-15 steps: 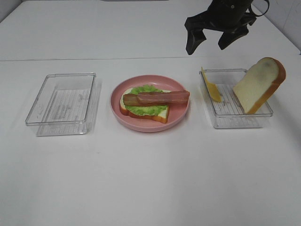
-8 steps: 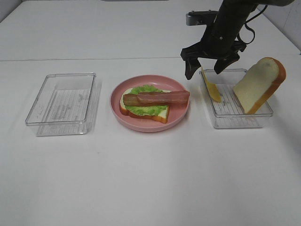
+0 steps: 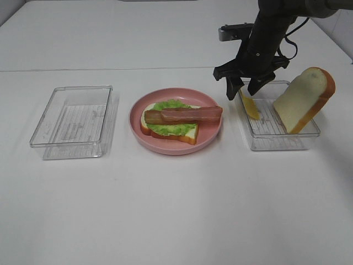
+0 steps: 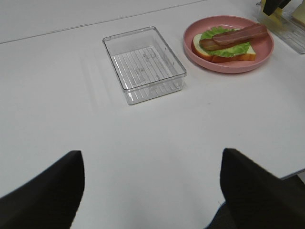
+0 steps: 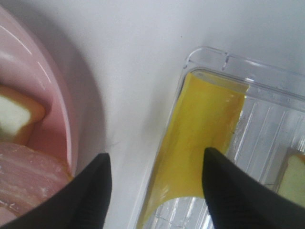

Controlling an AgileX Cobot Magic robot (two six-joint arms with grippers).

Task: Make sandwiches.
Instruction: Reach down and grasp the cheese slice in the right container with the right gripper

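The round plastic plate (image 3: 137,126) is pink; the toy bread slice lying on it (image 3: 188,134) is white with an orange-brown crust, the ruffled lettuce leaf (image 3: 172,128) bright green, the bacon strips (image 3: 190,114) streaky reddish brown. The thin cheese slice (image 3: 251,108) is plain yellow, the leaning bread slice (image 3: 302,102) cream-white with an orange crust. Both rectangular plastic trays (image 3: 71,124) (image 3: 276,141) are clear with ribbed lines, the tabletop (image 3: 176,210) white, the right gripper (image 3: 241,95) black

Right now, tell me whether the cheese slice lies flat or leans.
Leaning: the cheese slice stands on edge against the wall of the clear tray nearest the pink plate.
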